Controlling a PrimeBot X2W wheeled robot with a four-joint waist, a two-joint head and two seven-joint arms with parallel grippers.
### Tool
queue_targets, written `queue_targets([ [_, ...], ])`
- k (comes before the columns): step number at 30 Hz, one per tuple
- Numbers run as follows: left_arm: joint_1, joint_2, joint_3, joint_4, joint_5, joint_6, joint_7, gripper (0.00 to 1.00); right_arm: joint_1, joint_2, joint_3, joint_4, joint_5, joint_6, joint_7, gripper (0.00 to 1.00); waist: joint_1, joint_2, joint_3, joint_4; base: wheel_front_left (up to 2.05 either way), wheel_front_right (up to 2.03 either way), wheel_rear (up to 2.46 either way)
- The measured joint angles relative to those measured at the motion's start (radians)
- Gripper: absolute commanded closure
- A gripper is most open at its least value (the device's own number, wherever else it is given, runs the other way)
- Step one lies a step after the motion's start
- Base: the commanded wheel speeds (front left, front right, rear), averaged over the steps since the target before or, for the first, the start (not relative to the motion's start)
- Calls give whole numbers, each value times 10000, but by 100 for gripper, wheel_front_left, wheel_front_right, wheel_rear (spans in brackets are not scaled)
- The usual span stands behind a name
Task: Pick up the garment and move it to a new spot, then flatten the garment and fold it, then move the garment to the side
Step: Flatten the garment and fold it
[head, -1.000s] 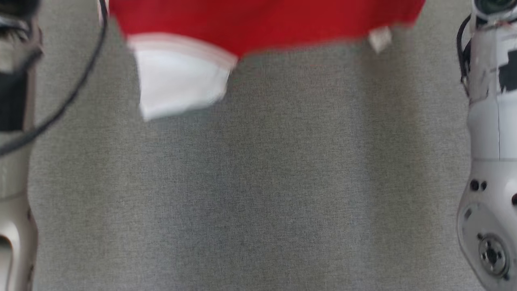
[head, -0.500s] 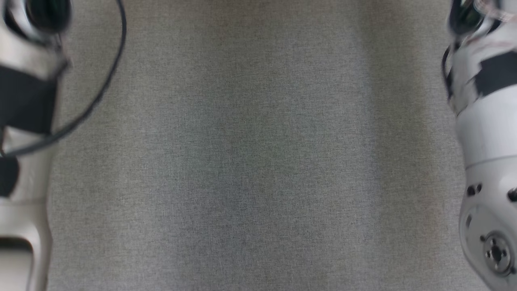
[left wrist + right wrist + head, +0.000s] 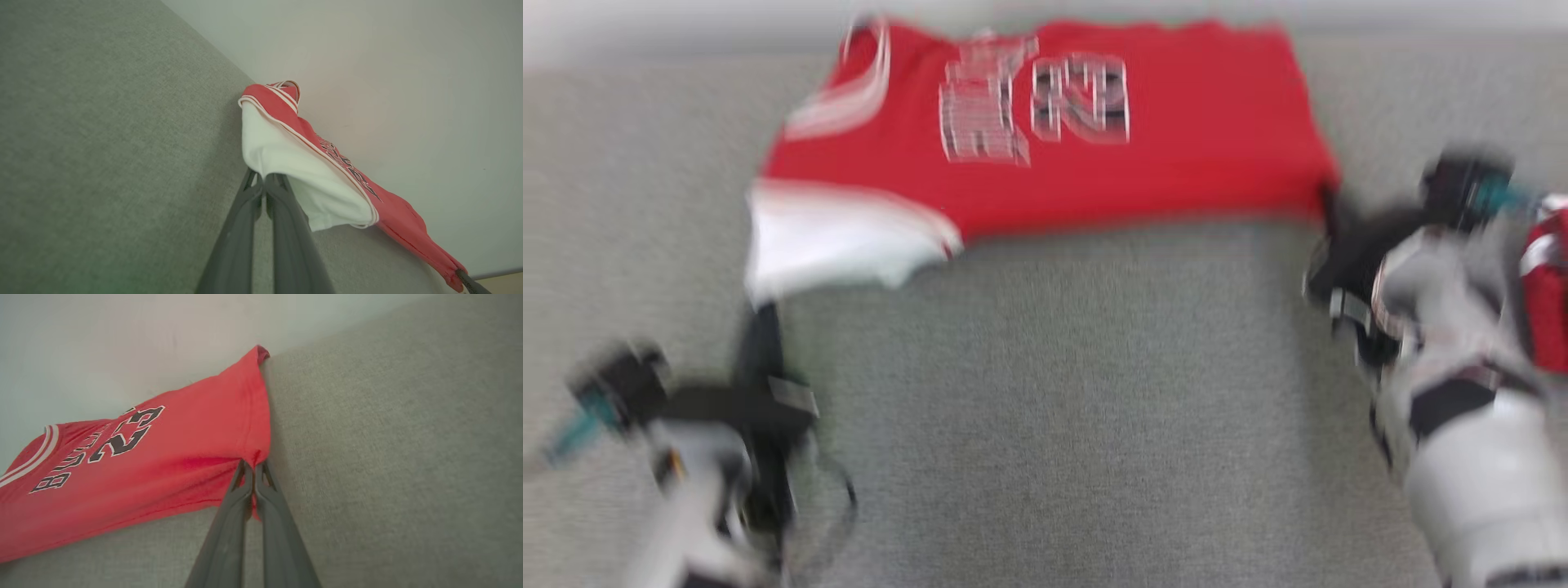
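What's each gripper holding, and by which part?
Both hold the red basketball jersey: left gripper pinches its white edge, right gripper its red hem corner.

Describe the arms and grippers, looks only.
The left gripper and right gripper each have two long, slim dark grey fingers tapering to the tips. The left arm and right arm are glossy white shells with black patches, a blurred teal part near each wrist.

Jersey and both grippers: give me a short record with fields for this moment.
garment: red jersey, number side showing, not folded
left gripper: shut on the jersey's white edge
right gripper: shut on the jersey's red corner
garment state: stretched between the two grippers
surface: grey cloth
behind: pale wall
picture quality: head view blurred
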Motion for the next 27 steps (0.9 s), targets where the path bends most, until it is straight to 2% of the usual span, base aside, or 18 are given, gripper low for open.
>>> queue_targets([
  [2, 1566, -215, -6, -428, -359, 100, 194, 100, 1130, -107, 71, 77, 265, 0, 311, 100, -3, -1, -649, 58, 0, 0, 0],
  [8, 3957, -345, -117, -1774, -708, 667, 631, 100, 3013, -336, 125, 165, 272, 2, 748, 100, -4, -2, -2040, 177, 0, 0, 0],
  [11, 5138, -566, -290, -2974, -761, 1398, 802, 100, 3889, -453, 79, -31, -12, 2, 922, 100, -5, -2, -2706, 238, 0, 0, 0],
  [15, 6544, -554, -405, -4464, -886, 2161, 1200, 100, 4959, -545, -399, -650, -268, 2, 1216, 100, -5, -3, -3449, 316, 0, 0, 0],
  [21, 8106, -245, -514, -6447, -853, 3275, 1666, 100, 7020, -203, -1609, -2882, -686, 4, 2169, 100, -4, -3, -4145, 412, 0, 0, 0],
  [27, 8815, -38, -510, -7827, -732, 3889, 1847, 100, 8942, 679, -2742, -6665, -1348, 2, 4029, 100, -1, -3, -4185, 336, 0, 0, 0],
])
